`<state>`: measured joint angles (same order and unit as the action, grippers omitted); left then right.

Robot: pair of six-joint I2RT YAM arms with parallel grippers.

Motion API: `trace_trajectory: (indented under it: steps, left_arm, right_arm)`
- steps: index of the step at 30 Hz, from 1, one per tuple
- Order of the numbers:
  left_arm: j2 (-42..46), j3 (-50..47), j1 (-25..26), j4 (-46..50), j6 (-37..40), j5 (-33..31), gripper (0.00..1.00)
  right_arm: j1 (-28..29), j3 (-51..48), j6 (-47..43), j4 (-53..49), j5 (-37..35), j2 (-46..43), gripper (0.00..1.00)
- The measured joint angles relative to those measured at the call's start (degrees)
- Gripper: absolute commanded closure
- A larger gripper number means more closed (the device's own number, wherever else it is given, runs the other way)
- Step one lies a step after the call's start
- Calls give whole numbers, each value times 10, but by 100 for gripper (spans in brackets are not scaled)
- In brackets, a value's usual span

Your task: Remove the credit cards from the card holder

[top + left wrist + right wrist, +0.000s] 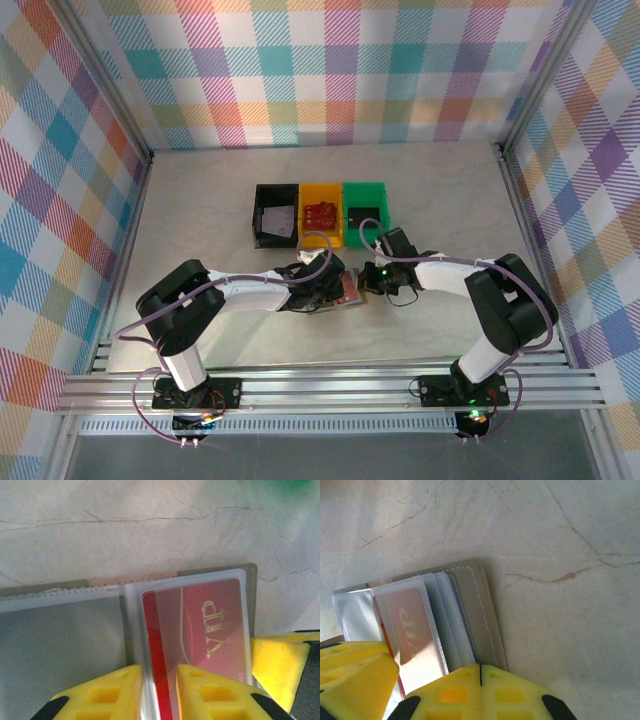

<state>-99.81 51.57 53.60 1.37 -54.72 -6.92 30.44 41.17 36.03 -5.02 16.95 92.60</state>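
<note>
Slippage looked the main risk: the grey bifold card holder [475, 610] lay open on the table, just on the near side of the yellow bin [324, 188], with the red VIP card [210, 625] in its clear sleeve. The left gripper [159, 690] had its fingers slightly spread astride that card's edge, gripping nothing evident. The right gripper [480, 680], fingers pressed together, bore on the holder's border. If that hold-down slid off, a pull might drag sleeve and holder along.

Both arms reach forward and inward from their bases, elbows bent, wrists pitched down, so the two grippers meet low, just beside each other. The left gripper [159, 692] has its yellow fingers [107, 692] narrowly parted. The right gripper [480, 690] is fully closed.
</note>
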Motion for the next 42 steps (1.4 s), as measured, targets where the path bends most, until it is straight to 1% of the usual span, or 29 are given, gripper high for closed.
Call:
trace_trajectory:
  steps: [14, 32, 42]
  left_arm:
    - [0, -10, 0, -31, 0, 11, 74]
    - [0, -15, 0, -43, 16, 15, 70]
    - [1, -26, 0, -63, 27, 20, 70]
  right_arm:
    - [-1, 0, 0, 0, 4, 2, 100]
    - [-1, 1, 0, 0, 4, 2, 100]
    - [-1, 1, 0, 0, 5, 3, 100]
